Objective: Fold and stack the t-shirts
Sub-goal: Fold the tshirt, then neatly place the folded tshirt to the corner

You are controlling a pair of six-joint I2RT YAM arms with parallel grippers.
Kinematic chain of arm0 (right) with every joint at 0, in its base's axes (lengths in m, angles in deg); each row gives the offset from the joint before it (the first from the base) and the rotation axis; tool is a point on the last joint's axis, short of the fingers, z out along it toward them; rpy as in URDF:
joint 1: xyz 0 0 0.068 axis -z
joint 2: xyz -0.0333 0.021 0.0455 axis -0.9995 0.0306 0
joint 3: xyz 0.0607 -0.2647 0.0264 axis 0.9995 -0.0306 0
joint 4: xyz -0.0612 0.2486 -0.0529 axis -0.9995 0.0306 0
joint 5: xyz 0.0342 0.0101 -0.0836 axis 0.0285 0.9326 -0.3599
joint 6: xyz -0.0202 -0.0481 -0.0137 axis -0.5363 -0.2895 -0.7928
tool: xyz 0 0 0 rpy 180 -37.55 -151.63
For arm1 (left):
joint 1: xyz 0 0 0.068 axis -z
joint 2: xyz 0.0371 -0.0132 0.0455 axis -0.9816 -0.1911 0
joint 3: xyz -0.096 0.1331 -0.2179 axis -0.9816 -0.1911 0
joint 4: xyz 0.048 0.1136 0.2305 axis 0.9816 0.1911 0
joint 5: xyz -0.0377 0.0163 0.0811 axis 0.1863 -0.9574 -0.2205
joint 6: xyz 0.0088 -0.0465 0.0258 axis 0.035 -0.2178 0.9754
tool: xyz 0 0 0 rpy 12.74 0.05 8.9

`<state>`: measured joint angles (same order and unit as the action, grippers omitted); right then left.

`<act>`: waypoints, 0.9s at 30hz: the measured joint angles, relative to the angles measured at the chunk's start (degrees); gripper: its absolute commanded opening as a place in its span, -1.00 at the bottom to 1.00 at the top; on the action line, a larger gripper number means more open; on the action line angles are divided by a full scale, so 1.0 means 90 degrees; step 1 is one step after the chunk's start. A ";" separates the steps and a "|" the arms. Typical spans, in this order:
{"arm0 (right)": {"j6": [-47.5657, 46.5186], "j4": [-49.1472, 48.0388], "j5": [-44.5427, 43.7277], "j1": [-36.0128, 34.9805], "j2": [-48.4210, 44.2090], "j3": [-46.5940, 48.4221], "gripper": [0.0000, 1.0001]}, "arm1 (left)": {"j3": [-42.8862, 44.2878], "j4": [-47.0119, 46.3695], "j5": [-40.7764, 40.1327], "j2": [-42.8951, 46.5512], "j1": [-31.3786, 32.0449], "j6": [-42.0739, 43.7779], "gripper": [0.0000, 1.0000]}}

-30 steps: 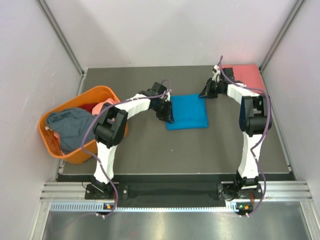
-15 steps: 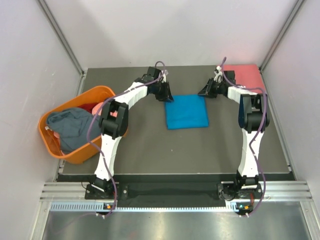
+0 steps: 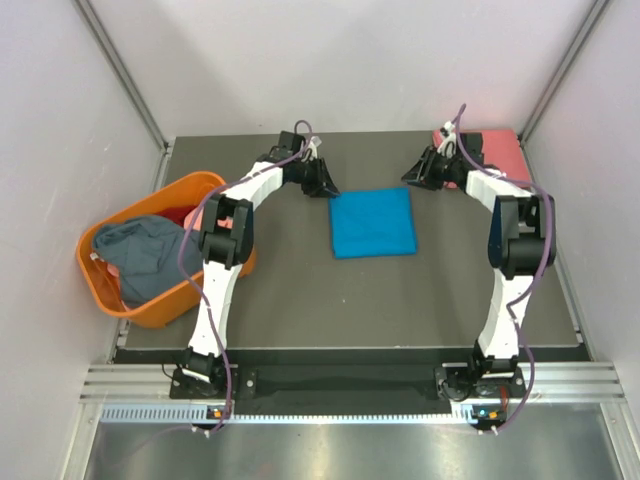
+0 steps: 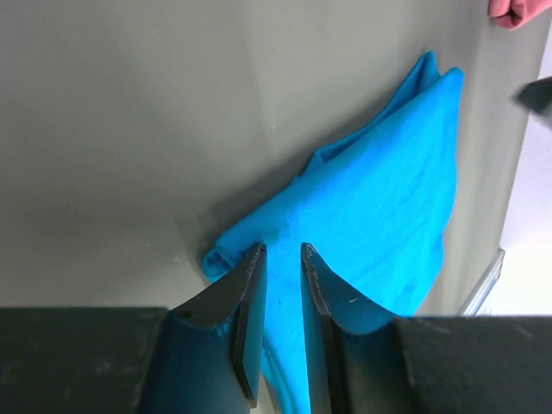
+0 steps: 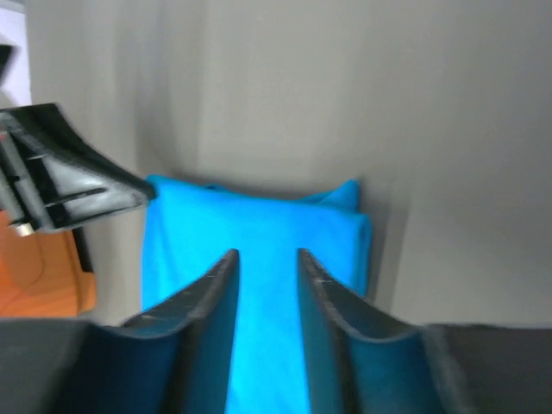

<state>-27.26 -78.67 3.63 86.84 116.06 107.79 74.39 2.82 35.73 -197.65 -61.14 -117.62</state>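
both arms have swung toward the far side over the last second: the left pincer [image 4: 282,254] was at the left edge of the blue t-shirt [image 3: 373,222] and now hangs off its far-left corner, and the right pincer [image 5: 266,259] has pulled back from the far-right corner toward the back of the tabletop [image 3: 350,300]. the shirt itself has not shifted.

nearest to me, on the left, the orange basket [image 3: 170,305] holds a crumpled grey-blue t-shirt [image 3: 140,255] with a bit of pink cloth [image 3: 205,212] at its far rim, so by my reckoning at least two pieces are waiting to be folded.

mid-table, the blue t-shirt lies flat as a neat rectangle, apart from everything else. folding looks done on this one; stacking is not.

just beyond it, both wrist views show my pincers part-open, the left with a narrow gap and the right a little wider, and nothing is between the jaws of either. the blue cloth is only visible behind them.

farthest, in the right back corner, a folded salmon-pink t-shirt [image 3: 497,152] sits as the start of the stack. i judge the blue one goes there next.
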 measured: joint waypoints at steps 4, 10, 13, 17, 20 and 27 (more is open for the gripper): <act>-0.0231 0.0165 -0.0151 0.0007 -0.0520 -0.0032 0.04 | -0.0194 0.0036 0.0129 0.0231 -0.0015 0.0010 -0.46; -0.0831 0.0862 -0.0427 0.0007 -0.0556 0.0112 0.22 | -0.1715 0.0330 0.0243 0.1851 0.0107 0.0335 -0.46; -0.1134 0.1214 -0.0508 0.0010 -0.0376 0.0306 0.22 | -0.2455 0.0410 0.0243 0.2900 0.0265 0.0605 -0.46; -0.1547 0.1637 -0.0510 0.0010 -0.0049 0.0668 0.22 | -0.3133 0.0772 0.0175 0.4233 0.0542 0.1093 -0.45; -0.1875 0.1863 -0.0566 0.0010 0.0114 0.0782 0.21 | -0.3820 0.0806 0.0010 0.5204 0.0702 0.1345 -0.44; -0.2297 0.2254 -0.0568 0.0010 0.0449 0.1030 0.19 | -0.5493 0.0563 -0.0250 0.6963 0.0716 0.1447 -0.44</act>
<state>-47.94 -58.39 -1.49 86.93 120.10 117.06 24.95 7.89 33.47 -134.99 -54.69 -104.59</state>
